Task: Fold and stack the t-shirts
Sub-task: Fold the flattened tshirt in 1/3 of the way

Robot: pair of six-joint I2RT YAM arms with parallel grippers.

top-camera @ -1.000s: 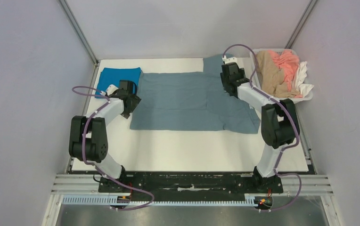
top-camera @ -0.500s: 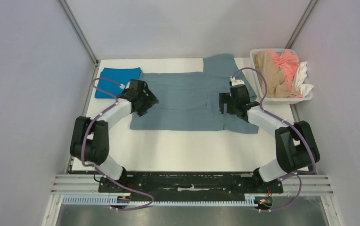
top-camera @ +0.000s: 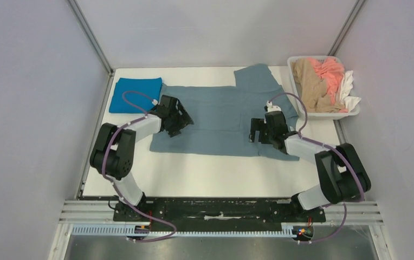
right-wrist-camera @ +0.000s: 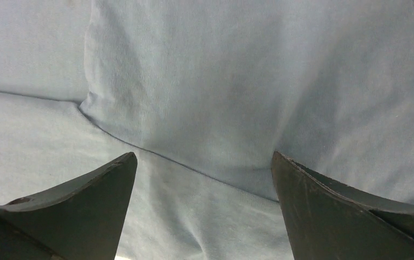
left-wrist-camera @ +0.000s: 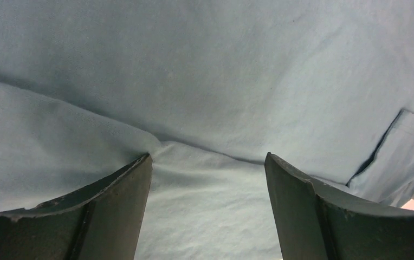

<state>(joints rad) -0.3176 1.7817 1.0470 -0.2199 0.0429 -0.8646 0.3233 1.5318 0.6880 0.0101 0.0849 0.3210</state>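
The large grey-blue t-shirt point(top-camera: 215, 111) lies spread flat across the middle of the white table, with one sleeve point(top-camera: 256, 76) pointing to the far edge. It fills the left wrist view point(left-wrist-camera: 210, 70) and the right wrist view point(right-wrist-camera: 248, 81). My left gripper point(top-camera: 182, 121) is open, low over the shirt's left part, with bare cloth between its fingers point(left-wrist-camera: 207, 157). My right gripper point(top-camera: 254, 130) is open, low over the shirt's right part, above a fold edge point(right-wrist-camera: 204, 154). The cobalt blue t-shirt point(top-camera: 136, 95) lies folded at the far left.
A white basket point(top-camera: 324, 114) with tan, pink and white clothes stands at the far right corner. Bare white table point(top-camera: 215, 173) runs between the shirt's near edge and the arm bases. Grey walls close in both sides.
Both grippers have moved inward over the grey-blue shirt: the left from its left edge, the right from the far right sleeve down toward the middle. The shirt's near edge has shifted slightly.
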